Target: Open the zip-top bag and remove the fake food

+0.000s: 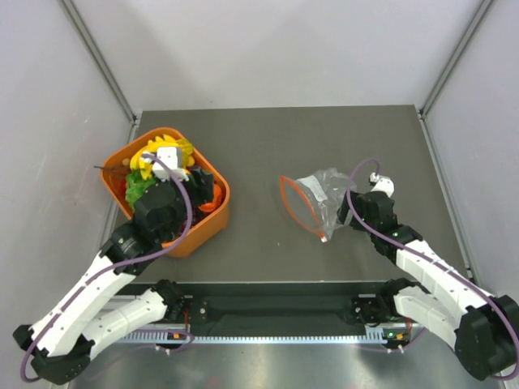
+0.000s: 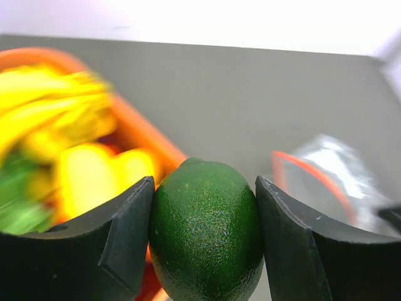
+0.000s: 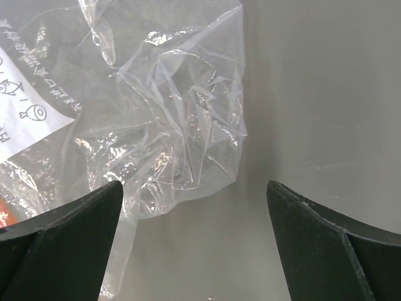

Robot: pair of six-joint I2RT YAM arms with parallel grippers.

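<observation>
- Left wrist view: the left gripper (image 2: 205,188) clamps the dark green fruit (image 2: 205,244) over the orange basket (image 2: 141,135); released off-centre, it may roll onto the table (image 2: 250,94).
- The right gripper (image 3: 194,207) has its fingers spread wide, empty; the zip-top bag (image 3: 169,106) lies loose on the table beneath, free to slide.

You are viewing the worktop (image 1: 268,146): it is carrying the orange basket (image 1: 211,225) left, the zip-top bag (image 1: 320,193) right.

basket (image 1: 199,237) left, bag (image 1: 324,188) right, open table (image 1: 259,162) btwn
</observation>
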